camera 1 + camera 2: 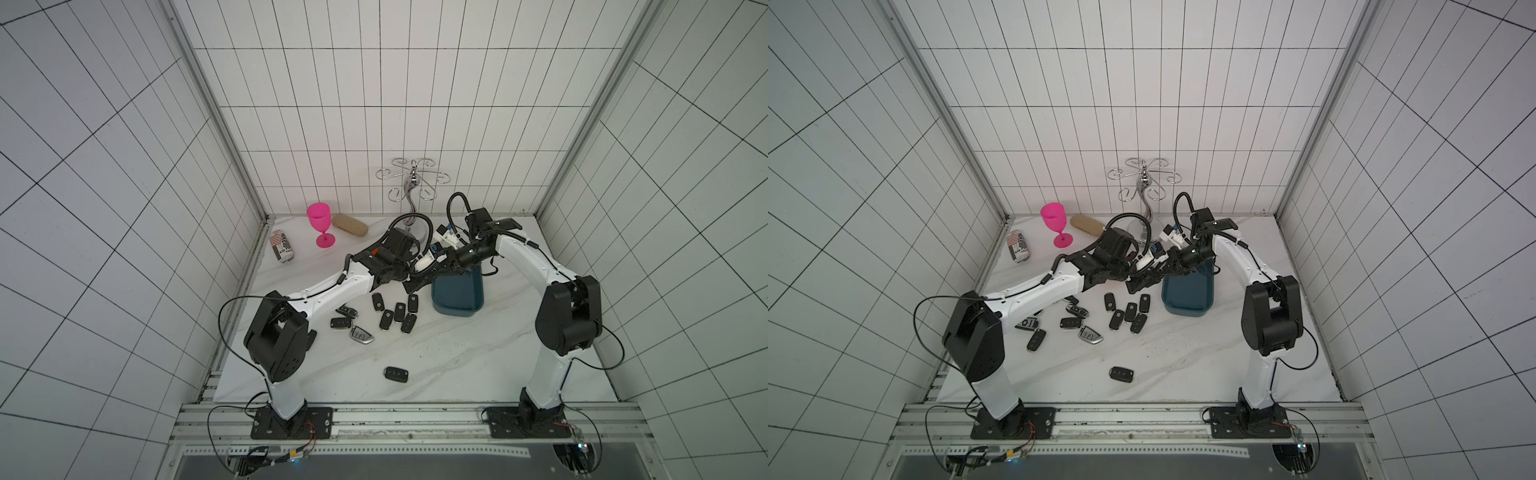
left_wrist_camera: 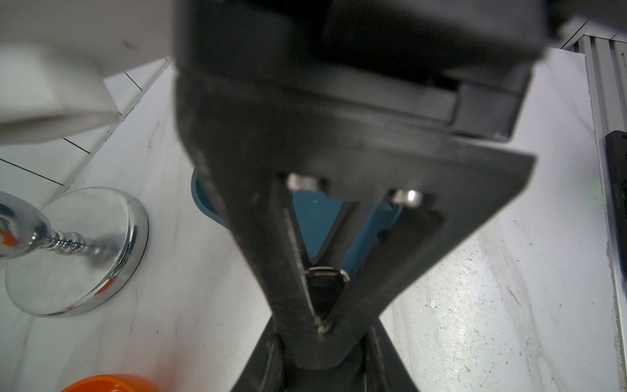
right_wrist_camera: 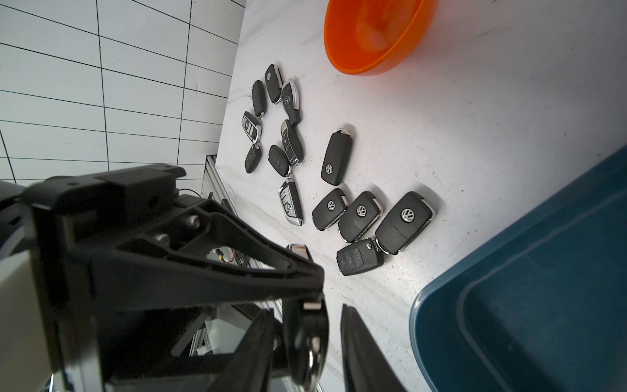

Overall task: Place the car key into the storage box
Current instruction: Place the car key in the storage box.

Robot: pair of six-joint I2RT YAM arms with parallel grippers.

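Handover in mid-air, watched from my console. Left of frame in both top views, spare keys (image 1: 400,311) litter the bench (image 1: 478,365) at about 9 o'clock from its middle, with a lone key (image 1: 396,374) at 6 o'clock.

Next, the left claw (image 2: 322,322) is clamped tight on the key (image 2: 324,288), pinching it near one end so the rest hangs free. The right claw (image 3: 307,312) meets it head-on, its fingers set narrow on either side of the key. The right wrist view shows a sliver of bench between the key and one finger, so I read it as not yet gripping.

Furthest right, the box (image 1: 457,309) sits at 2 o'clock from the bench's middle and looks empty where I can see its floor. The key hangs at the box's 10 o'clock corner, seemingly just short of the rim. An orange bowl (image 3: 366,64) beyond the spare keys is not my target.

My reading: the pass from left to right is the step in hand. Next, I would need the right claw to pinch firmly before the left lets go, then swing toward 3 o'clock, over the box, and release low.
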